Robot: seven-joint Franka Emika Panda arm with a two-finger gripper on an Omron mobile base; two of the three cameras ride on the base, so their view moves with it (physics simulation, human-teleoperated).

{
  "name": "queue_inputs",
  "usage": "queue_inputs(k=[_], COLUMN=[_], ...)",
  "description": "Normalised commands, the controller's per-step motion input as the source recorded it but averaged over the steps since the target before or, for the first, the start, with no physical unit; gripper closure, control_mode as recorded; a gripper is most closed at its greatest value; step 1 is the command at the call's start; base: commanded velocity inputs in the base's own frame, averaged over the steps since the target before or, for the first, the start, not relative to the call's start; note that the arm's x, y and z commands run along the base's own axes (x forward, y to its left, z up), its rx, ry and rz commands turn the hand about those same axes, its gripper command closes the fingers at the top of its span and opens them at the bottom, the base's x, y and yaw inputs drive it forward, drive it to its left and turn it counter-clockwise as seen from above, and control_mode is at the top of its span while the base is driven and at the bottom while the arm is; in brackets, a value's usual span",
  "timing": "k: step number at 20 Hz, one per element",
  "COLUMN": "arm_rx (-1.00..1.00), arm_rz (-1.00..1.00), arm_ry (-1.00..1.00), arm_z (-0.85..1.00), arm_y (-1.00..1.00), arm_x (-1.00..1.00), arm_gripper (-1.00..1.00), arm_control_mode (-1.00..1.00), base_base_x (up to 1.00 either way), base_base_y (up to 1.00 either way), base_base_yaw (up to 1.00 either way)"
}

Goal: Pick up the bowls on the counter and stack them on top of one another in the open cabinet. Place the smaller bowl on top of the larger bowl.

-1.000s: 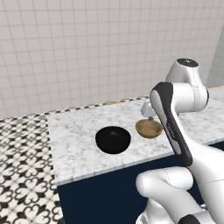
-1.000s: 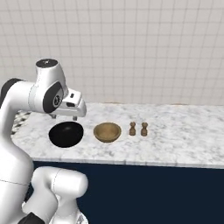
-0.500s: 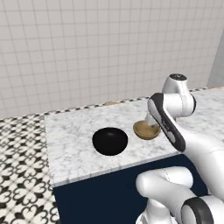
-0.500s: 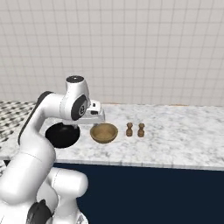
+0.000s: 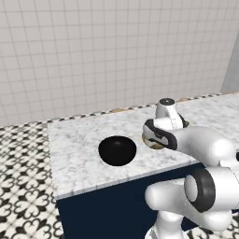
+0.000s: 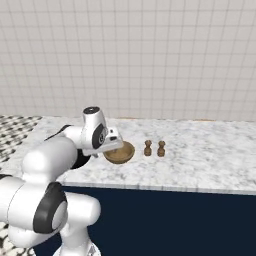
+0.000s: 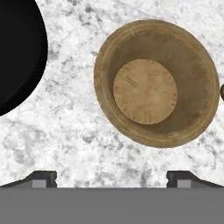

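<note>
The smaller bowl [image 7: 155, 83] is tan and wood-coloured and sits upright on the marble counter [image 7: 65, 131]. It also shows past my hand [image 6: 120, 152] and half behind my arm [image 5: 150, 143]. The larger bowl [image 5: 117, 150], glossy black, sits just to its left on the counter [image 5: 79, 140], and its rim enters the hand view [image 7: 17, 52]. My gripper [image 7: 112, 178] hangs open above the counter, at the tan bowl's near edge, with nothing between its fingertips [image 7: 41, 177]. The cabinet is in view below the counter.
Two small brown knobbed pieces [image 6: 154, 148] stand just right of the tan bowl. A tiled wall [image 6: 150, 60] runs behind the counter. The counter's left end [image 5: 52, 158] drops to a patterned floor [image 5: 23, 186]. Bare marble [image 6: 210, 150] stretches to the right.
My hand has swung right from over the black bowl and come down low beside the tan bowl. Both bowls stay where they were, and the gripper stays open.
</note>
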Motion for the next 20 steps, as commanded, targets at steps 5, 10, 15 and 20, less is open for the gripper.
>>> queue_inputs(k=[5,10,15,20], arm_rx=[0.0,0.0,0.0,0.0], arm_rz=[0.1,0.07,0.07,0.03], arm_ry=[0.0,0.03,0.02,0.01], arm_z=[-0.39,-0.5,-0.37,-0.07], arm_y=[0.0,0.0,0.0,0.0], arm_x=[0.58,0.57,0.19,0.0], arm_gripper=[-1.0,-1.0,1.0,1.0], arm_control_mode=[-1.0,-1.0,-1.0,-1.0], base_base_x=[0.0,0.0,0.0,0.0], base_base_y=[0.0,0.0,0.0,0.0], base_base_yaw=[0.0,0.0,0.0,0.0])
